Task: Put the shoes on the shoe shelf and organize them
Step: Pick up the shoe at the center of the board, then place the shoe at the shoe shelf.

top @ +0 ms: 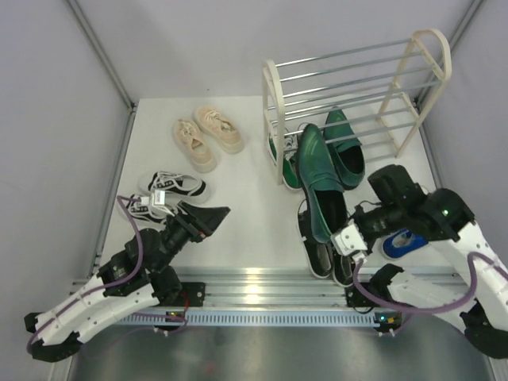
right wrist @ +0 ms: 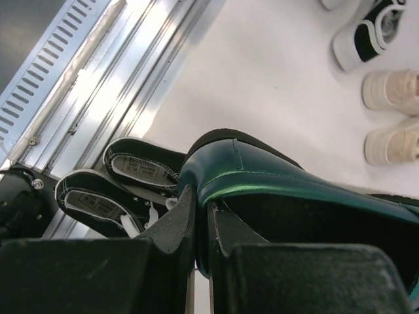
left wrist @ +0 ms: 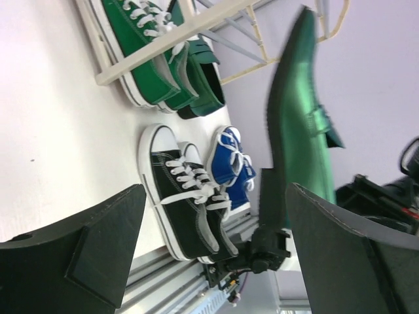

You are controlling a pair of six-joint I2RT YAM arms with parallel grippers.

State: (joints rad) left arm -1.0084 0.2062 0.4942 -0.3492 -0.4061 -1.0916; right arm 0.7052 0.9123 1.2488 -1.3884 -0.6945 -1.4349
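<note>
Right gripper [right wrist: 198,219] pinches only the heel rim of a green loafer [top: 319,178], aloft with toe toward the shoe shelf [top: 272,87]; that thin grip may let it swing or drop. Left gripper [top: 208,216] gapes wide, empty

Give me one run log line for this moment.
right gripper: shut on green loafer heel | left gripper: open, empty | green loafer: held aloft near shoe shelf

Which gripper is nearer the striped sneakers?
Left. The left gripper hangs open just beside the striped sneakers. The right gripper is across the table, shut on the loafer heel.
</note>
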